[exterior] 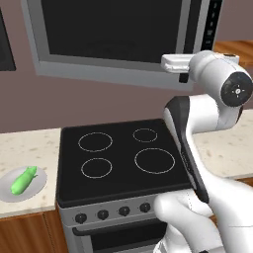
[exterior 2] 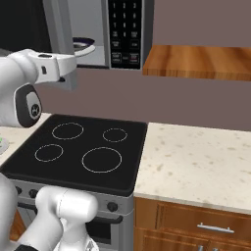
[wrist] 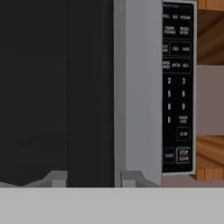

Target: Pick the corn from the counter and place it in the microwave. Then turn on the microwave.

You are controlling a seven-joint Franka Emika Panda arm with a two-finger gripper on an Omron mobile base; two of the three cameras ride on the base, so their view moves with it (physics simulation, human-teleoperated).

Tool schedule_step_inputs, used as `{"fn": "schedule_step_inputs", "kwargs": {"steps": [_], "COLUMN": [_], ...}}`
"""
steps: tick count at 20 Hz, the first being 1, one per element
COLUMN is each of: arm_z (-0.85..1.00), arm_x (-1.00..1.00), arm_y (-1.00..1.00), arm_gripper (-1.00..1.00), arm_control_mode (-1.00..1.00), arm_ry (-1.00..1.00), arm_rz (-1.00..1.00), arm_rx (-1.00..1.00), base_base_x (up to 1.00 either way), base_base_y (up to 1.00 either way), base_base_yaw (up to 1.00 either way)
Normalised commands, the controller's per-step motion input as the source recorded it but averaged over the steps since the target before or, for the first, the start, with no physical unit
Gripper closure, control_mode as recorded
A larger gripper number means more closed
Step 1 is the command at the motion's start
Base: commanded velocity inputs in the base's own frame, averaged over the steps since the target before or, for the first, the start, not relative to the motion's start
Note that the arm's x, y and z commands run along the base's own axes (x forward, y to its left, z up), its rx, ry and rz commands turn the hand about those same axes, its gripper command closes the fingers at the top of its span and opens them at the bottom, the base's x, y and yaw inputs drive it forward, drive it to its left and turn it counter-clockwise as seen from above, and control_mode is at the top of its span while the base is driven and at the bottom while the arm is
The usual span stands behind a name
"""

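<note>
microwave (exterior: 118,34): big grey box mounted over the stovetop, dark window door; in right base view the door stands swung open, light inner cavity showing
stovetop (exterior: 123,155): black glass, four ring outlines, row of knobs on the front below
counter (exterior 2: 196,162): beige speckled, on both sides of the stovetop, brown wood cabinets under it
shelf (exterior 2: 198,61): brown wood, just right of the microwave
arm (exterior: 212,94): white, raised up to microwave height, hand at the door's right edge
keypad panel (wrist: 177,87): black strip with white labels, right side of microwave, close ahead in hand view
plate (exterior: 37,190): pale round, on the left counter near the front edge, left of the stovetop
dish (exterior 2: 83,46): white, dark centre, seen inside the microwave cavity past the hand
corn (exterior: 23,180): green cob lying on the plate, well apart from the arm
pincer (wrist: 92,178): empty; two finger tips apart at the door edge, part-open gap, dark strip of the door between them
</note>
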Motion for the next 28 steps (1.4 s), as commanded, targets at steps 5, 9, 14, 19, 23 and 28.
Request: {"fn": "schedule_step_inputs", "kwargs": {"steps": [5,9,14,19,23,28], "arm_z": [0.11,0.12,0.11,0.10,0.11,0.10], "arm_x": [-0.49,-0.47,-0.46,-0.45,-0.42,-0.38], "arm_y": [0.00,0.02,0.01,0.01,0.01,0.03], "arm_gripper": [1.00,1.00,1.00,1.00,1.00,1.00], "arm_control_mode": [-1.00,-1.00,-1.00,-1.00,-1.00,-1.00], "arm_ry": [0.00,0.00,0.00,0.00,0.00,0.01], "arm_rz": [-0.04,-0.04,-0.04,-0.05,-0.05,-0.06], "arm_rx": [-0.01,-0.01,-0.01,-0.01,-0.01,-0.02], "base_base_x": [0.00,0.00,0.00,0.00,0.00,0.00], "base_base_y": [0.00,0.00,0.00,0.00,0.00,0.00], "base_base_yaw": [0.00,0.00,0.00,0.00,0.00,0.00]}}
